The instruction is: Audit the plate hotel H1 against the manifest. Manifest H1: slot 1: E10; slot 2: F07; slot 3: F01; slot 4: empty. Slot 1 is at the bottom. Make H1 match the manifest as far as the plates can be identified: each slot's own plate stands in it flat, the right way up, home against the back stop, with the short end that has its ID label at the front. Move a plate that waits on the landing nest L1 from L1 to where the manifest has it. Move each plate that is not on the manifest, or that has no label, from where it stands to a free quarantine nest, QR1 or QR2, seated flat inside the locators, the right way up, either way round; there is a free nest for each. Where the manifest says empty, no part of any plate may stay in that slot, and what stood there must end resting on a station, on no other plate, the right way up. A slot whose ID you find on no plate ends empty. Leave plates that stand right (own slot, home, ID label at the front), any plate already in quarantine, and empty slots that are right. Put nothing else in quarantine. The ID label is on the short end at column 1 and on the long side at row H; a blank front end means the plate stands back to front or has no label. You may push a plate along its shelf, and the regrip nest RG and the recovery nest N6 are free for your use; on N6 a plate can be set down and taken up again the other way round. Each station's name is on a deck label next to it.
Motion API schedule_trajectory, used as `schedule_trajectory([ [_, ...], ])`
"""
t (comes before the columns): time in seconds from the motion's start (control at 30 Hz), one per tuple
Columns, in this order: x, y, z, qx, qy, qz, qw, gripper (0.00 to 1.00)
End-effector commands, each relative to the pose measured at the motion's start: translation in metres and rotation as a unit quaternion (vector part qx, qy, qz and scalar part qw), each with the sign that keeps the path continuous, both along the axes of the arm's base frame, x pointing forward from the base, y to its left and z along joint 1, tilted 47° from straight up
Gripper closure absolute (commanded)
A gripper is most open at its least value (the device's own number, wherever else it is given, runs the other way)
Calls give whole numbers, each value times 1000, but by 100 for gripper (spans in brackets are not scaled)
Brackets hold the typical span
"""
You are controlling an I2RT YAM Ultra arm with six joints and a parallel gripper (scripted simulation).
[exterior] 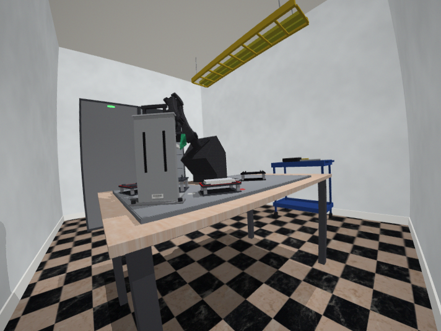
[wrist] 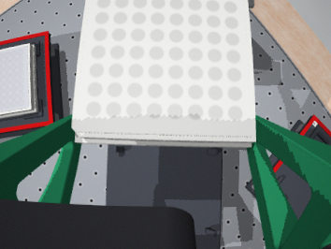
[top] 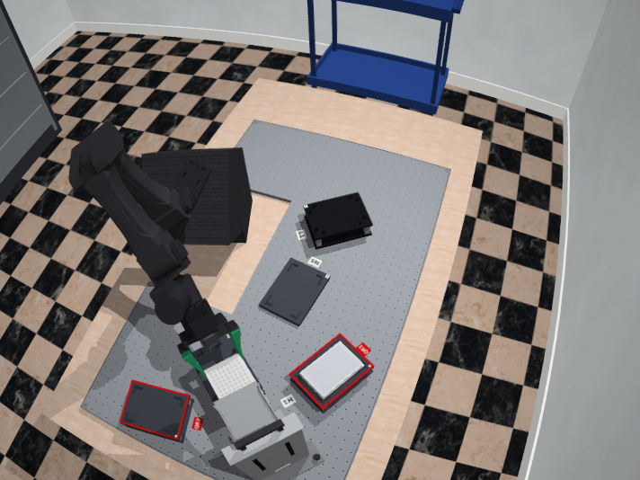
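Observation:
My gripper (top: 222, 362) (wrist: 164, 124) is shut on a white well plate (top: 229, 376) (wrist: 164, 70), one green finger against each long side. The plate is level, wells up, high in front of the hotel H1 (top: 248, 413) (exterior: 155, 156). Its near short end shows no label; its far end reaches towards the hotel roof, and how far inside it is cannot be told. The hotel's slots are hidden. Another white plate (top: 331, 368) (exterior: 218, 181) (wrist: 14, 80) lies on red-edged QR1 (top: 308, 389); its ID is unreadable. The other red-edged nest, QR2 (top: 155, 410), is empty.
The landing nest L1 (top: 338, 219) (exterior: 253, 173) and the recovery nest N6 (top: 294, 291) hold no plate. A dark nest (wrist: 136, 178) lies below the held plate; its name is not visible. A blue cart (top: 382, 77) (exterior: 302, 163) stands beyond the table.

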State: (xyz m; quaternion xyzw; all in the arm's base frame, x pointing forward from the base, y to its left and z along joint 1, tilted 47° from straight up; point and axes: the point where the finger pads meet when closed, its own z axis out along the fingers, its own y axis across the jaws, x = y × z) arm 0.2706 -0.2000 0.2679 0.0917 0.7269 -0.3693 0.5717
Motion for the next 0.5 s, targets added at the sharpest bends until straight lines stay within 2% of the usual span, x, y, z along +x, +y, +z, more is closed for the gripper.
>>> schedule_trajectory([
  [0.0,8,2,21,-13,-23,9,1000,13],
  [0.47,14,-1,25,-13,-24,9,1000,13],
])
